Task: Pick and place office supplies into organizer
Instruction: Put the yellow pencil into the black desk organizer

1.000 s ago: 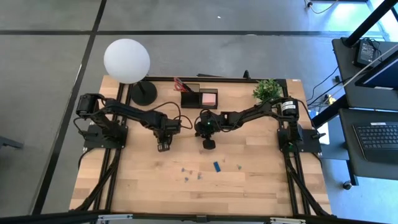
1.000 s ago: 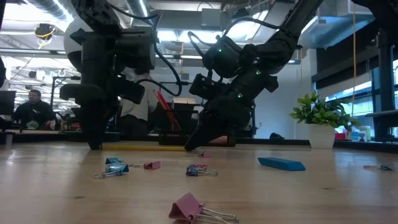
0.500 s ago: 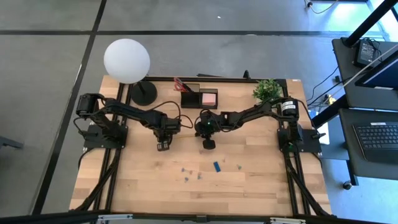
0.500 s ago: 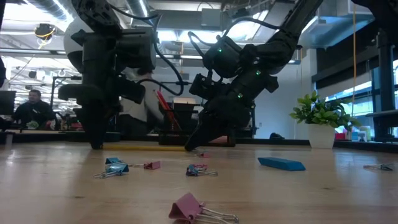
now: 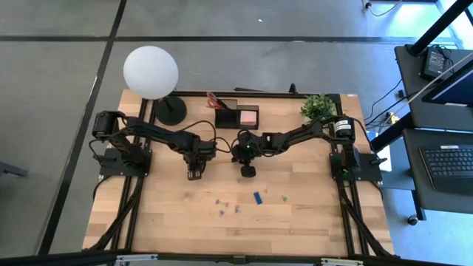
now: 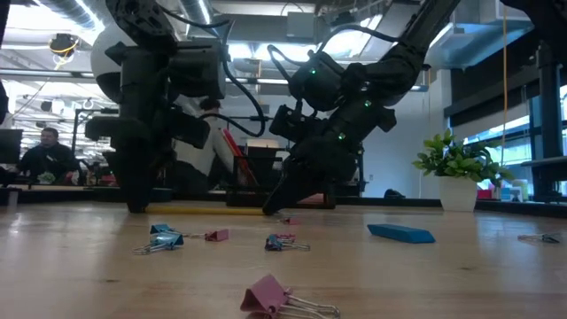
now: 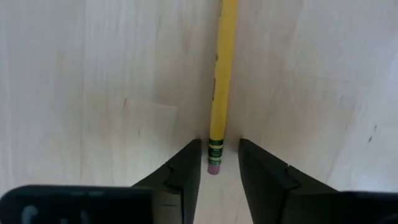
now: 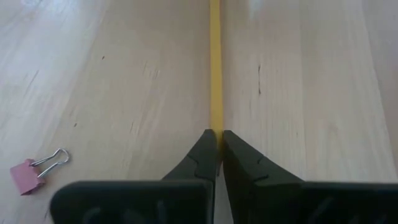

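Left gripper (image 7: pixel 217 163): I see its fingers (image 7: pixel 186 171) parted, straddling the eraser end of the yellow pencil (image 7: pixel 221 74) without pinching it; small gaps show on both sides.
Right gripper (image 8: pixel 217 149): my wrist view shows its fingers (image 8: pixel 202 155) nearly together, clamped on the pencil's other end.
Pencil: lying flat on the table (image 5: pixel 185 222) between both grippers, near the table's middle.
Table: light wood, with a blue block (image 6: pixel 400 233) and several binder clips scattered in front; a pink binder clip (image 6: pixel 270 295) lies nearest the low camera, a bluish binder clip (image 6: pixel 160 237) off to one side.
Organizer (image 5: pixel 237 116): black, at the far edge of the table, holding red-handled scissors (image 5: pixel 214 100) and a pink sticky-note pad (image 5: pixel 248 116).
Room: a white globe lamp (image 5: pixel 151 72) and a green potted plant (image 5: pixel 318 106) stand at the far corners; a person (image 6: pixel 42 151) sits in the background.
Left arm: I have it reaching inward, wrist pointing straight down at the table.
Right arm: stretched toward the middle, its gripper slanting down to the wood.
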